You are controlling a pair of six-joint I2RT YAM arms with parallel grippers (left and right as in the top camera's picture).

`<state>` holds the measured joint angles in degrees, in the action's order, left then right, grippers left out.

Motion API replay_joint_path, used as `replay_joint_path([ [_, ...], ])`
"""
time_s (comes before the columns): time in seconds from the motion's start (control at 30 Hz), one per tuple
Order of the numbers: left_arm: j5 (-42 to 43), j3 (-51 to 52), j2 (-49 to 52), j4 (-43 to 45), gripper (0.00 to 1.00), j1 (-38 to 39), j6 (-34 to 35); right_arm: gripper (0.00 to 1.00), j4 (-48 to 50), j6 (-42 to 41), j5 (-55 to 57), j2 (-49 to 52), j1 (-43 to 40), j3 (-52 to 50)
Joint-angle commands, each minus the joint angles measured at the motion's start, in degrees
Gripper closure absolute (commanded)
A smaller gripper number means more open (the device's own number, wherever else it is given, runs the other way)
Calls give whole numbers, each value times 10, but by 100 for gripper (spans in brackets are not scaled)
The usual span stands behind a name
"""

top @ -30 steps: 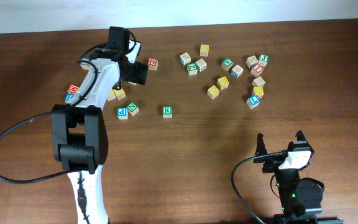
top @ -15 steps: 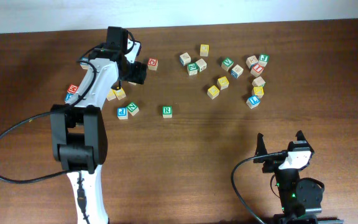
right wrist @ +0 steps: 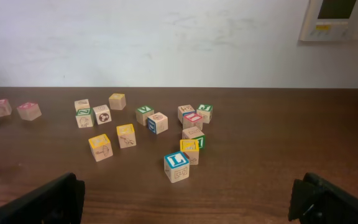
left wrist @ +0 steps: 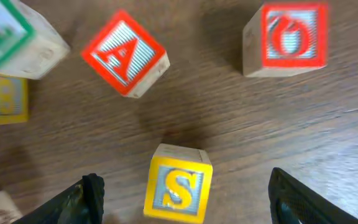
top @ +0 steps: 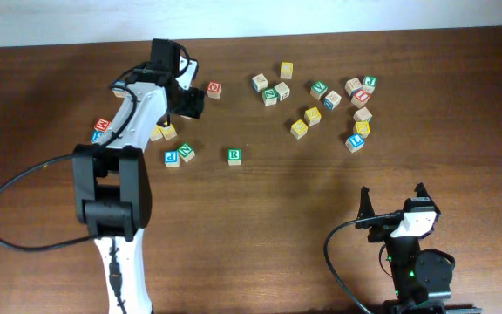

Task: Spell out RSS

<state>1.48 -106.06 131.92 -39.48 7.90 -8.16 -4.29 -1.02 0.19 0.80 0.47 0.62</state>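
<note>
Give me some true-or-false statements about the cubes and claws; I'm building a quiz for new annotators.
1. The yellow S cube lies between the left claw's fingers, untouched. True.
2. The green R cube is stacked on another cube. False: it stands alone on the table.
3. The right claw holds a blue cube. False: it is open and empty, away from the cubes.
4. In the left wrist view, a red A cube and a red O cube lie beyond the S cube. True.
</note>
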Motion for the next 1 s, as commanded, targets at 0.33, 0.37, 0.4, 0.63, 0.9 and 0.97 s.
replay_joint_path([
  [0.33, -39, 1, 35, 37, 35, -2, -6, 2, -4, 3, 5, -4, 2, -3],
  [0.37, -39, 1, 35, 37, 38, -2, -6, 2, -4, 3, 5, -4, 2, -3],
  [0.4, -39, 1, 35, 37, 42, -2, -6, 2, -4, 3, 5, -4, 2, -3],
  [0.63, -38, 1, 35, 28, 58, -2, -5, 2, -4, 3, 5, -4, 2, -3],
  [0.9, -38, 1, 35, 24, 74, -2, -5, 2, -4, 3, 5, -4, 2, -3],
  [0.97, -38, 1, 34, 22, 74, -2, 8, 2, -4, 3, 5, -4, 2, -3],
])
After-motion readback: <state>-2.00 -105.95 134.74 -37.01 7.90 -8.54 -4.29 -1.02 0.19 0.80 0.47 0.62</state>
